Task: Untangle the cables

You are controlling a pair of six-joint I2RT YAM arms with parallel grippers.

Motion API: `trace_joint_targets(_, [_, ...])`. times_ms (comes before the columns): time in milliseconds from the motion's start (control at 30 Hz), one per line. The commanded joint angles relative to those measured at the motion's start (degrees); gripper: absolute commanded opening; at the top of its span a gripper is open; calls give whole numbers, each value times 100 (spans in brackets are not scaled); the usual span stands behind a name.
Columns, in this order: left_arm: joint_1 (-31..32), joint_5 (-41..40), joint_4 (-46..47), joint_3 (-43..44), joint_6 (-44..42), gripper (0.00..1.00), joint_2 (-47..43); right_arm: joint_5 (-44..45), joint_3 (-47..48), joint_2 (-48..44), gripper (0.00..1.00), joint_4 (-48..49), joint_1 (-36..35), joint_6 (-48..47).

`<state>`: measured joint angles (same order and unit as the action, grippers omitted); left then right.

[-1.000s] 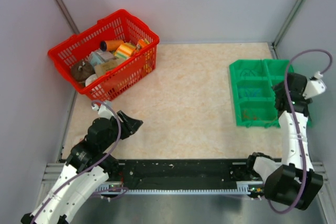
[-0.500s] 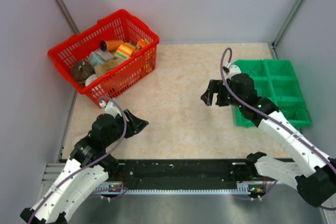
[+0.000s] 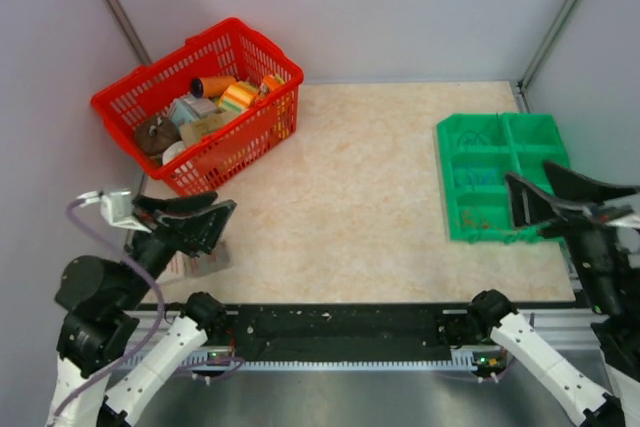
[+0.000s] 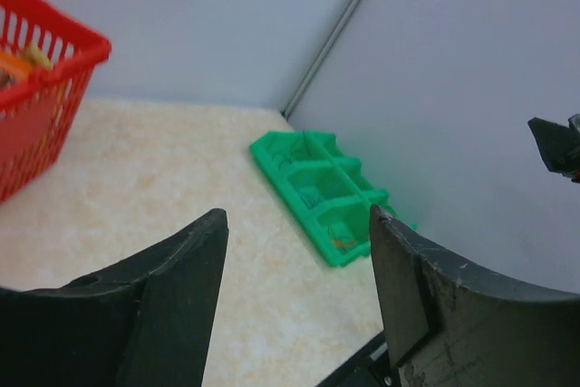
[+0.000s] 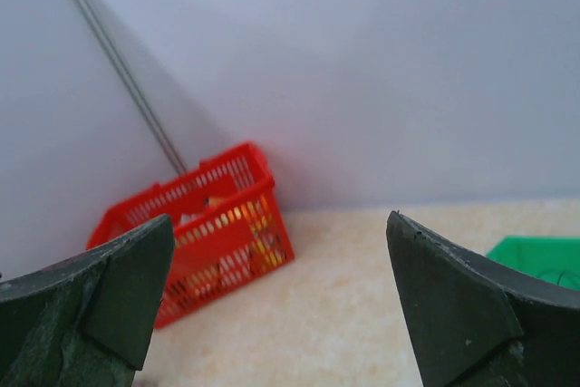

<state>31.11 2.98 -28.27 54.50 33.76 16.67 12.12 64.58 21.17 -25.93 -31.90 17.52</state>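
Note:
The cables (image 3: 480, 135) are thin dark wire loops lying in the compartments of a green tray (image 3: 500, 237) at the right of the table. Bluish and reddish strands lie in the nearer compartments. In the left wrist view the wires (image 4: 313, 191) show in the tray (image 4: 272, 153), far off. The right wrist view shows only a tray corner (image 5: 535, 256). My left gripper (image 3: 215, 209) is open and empty, raised high over the front left. My right gripper (image 3: 528, 175) is open and empty, raised high above the tray's near side. Both also show open in their wrist views (image 4: 297, 215) (image 5: 279, 218).
A red basket (image 3: 150, 82) full of several small items stands at the back left; it also shows in the right wrist view (image 5: 195, 224). A small pale packet (image 3: 203, 263) lies on the table under my left gripper. Grey walls enclose the table.
Both arms have lifted toward the camera. My right gripper swung from mid-table to above the green tray. My left gripper pulled back and up at the front left.

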Motion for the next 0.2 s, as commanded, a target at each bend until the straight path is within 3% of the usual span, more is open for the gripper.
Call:
trace_joint_targets(0, [9, -78, 454, 815, -949, 69, -102, 563, 152, -700, 99, 97, -36, -336])
trace_joint_targets(167, [9, 18, 902, 948, -1231, 75, -462, 616, 240, -1228, 99, 185, -53, -416])
